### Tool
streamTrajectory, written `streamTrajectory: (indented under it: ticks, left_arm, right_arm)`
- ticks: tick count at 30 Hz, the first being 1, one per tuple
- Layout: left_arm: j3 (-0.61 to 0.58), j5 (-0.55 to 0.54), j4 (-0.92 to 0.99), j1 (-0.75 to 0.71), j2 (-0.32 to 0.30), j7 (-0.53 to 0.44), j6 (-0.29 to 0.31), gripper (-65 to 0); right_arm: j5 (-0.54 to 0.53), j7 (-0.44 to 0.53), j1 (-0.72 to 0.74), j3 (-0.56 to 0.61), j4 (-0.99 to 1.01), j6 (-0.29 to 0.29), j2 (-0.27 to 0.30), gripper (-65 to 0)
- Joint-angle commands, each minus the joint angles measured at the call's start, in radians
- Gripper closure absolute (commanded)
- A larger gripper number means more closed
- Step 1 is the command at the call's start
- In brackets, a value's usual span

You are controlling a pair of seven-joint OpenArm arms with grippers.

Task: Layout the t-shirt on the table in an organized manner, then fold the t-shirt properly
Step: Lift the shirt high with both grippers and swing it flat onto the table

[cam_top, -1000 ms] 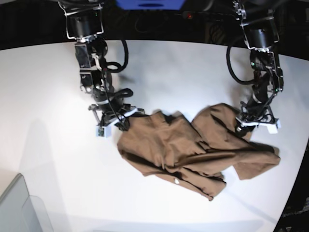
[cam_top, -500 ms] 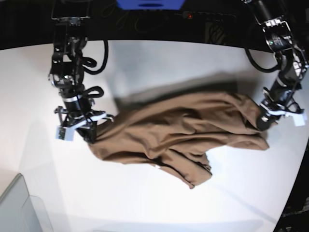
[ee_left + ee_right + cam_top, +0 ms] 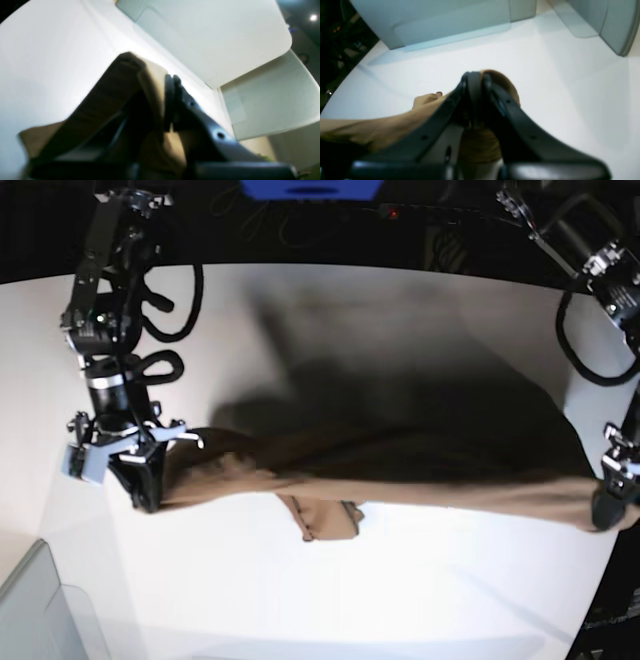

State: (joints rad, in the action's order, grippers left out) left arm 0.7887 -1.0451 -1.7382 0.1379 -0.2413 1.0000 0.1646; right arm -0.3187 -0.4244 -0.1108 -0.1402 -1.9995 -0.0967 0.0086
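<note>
The tan-brown t-shirt (image 3: 420, 475) hangs stretched in a long band between both grippers, above the white table (image 3: 330, 600), and throws a wide shadow on it. A sleeve (image 3: 322, 518) dangles from its lower edge. At the left of the base view my right gripper (image 3: 145, 480) is shut on one end of the cloth. My left gripper (image 3: 607, 505) is shut on the other end, near the table's right edge. The left wrist view shows the left gripper (image 3: 171, 80) pinching a fold of the t-shirt (image 3: 110, 97). In the right wrist view the right gripper (image 3: 473, 77) is clamped on bunched t-shirt (image 3: 382, 125).
A grey translucent bin (image 3: 35, 610) stands at the table's front left corner. Its grey walls (image 3: 445, 22) fill the top of the right wrist view. Black cables and the arm bases line the table's dark far edge (image 3: 330, 255).
Both arms have swung outward and lifted. The t-shirt went from a crumpled heap on the table to a taut hanging band. My left gripper closed on the cloth.
</note>
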Motion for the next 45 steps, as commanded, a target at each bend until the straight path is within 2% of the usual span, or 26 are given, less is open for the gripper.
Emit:
streamTrajectory:
  ticks: [1, 4, 6, 11, 15, 19, 24, 26, 30, 33, 36, 40, 45]
  left_arm:
    - [-0.028, -0.008, 0.025, 0.065, -0.034, -0.019, 0.003, -0.2]
    - [-0.110, 0.041, 0.140, 0.179, -0.046, -0.019, 0.003, -0.2]
    - [-0.147, 0.072, 0.228, 0.273, -0.045, -0.019, 0.003, -0.2]
    - [-0.262, 0.139, 0.452, 0.529, -0.037, -0.020, 0.003, -0.2]
    - [-0.300, 0.188, 0.634, 0.711, -0.013, -0.034, 0.003, -0.2]
    - [-0.352, 0.194, 0.691, 0.859, 0.015, -0.117, 0.005, -0.1]
    - [-0.420, 0.196, 0.696, 0.954, 0.015, -0.111, 0.005, -0.1]
    - [-0.420, 0.191, 0.696, 0.954, 0.017, -0.096, 0.005, -0.1]
    - [-0.414, 0.184, 0.685, 0.851, 0.018, -0.046, 0.005, -0.1]
    - [-0.414, 0.125, 0.685, 0.704, 0.009, -0.034, 0.005, -0.1]
    - [-0.397, 0.021, 0.668, 0.529, -0.037, -0.039, 0.005, -0.1]
    - [-0.354, -0.100, 0.614, 0.325, -0.054, -0.036, 0.005, -0.1]
    - [-0.282, -0.126, 0.479, 0.107, -0.054, -0.028, 0.003, -0.1]
  right_arm:
    - [-0.003, 0.031, 0.044, 0.003, -0.002, -0.004, 0.004, 0.0]
    - [-0.001, 0.023, 0.125, 0.003, 0.052, -0.004, 0.006, 0.0]
    - [-0.001, -0.008, 0.217, 0.000, 0.121, -0.004, 0.026, 0.0]
    - [-0.006, -0.034, 0.478, -0.003, 0.326, -0.005, 0.066, 0.0]
    - [-0.006, -0.031, 0.733, -0.003, 0.484, -0.005, 0.086, 0.0]
    - [-0.007, -0.031, 0.928, -0.005, 0.581, -0.005, 0.133, 0.0]
    - [-0.006, -0.031, 1.015, -0.046, 0.587, -0.005, 0.179, 0.0]
    - [-0.007, -0.038, 0.995, -0.071, 0.579, -0.005, 0.187, 0.0]
    - [-0.083, -0.032, 0.797, -0.131, 0.524, -0.005, 0.189, 0.0]
    - [-0.156, -0.029, 0.619, -0.164, 0.481, -0.005, 0.182, 0.0]
    - [-0.259, -0.029, 0.454, -0.167, 0.444, -0.005, 0.156, 0.0]
    - [-0.342, -0.029, 0.263, -0.160, 0.389, -0.005, 0.130, 0.0]
    - [-0.414, -0.034, 0.050, -0.160, 0.305, -0.005, 0.063, 0.0]
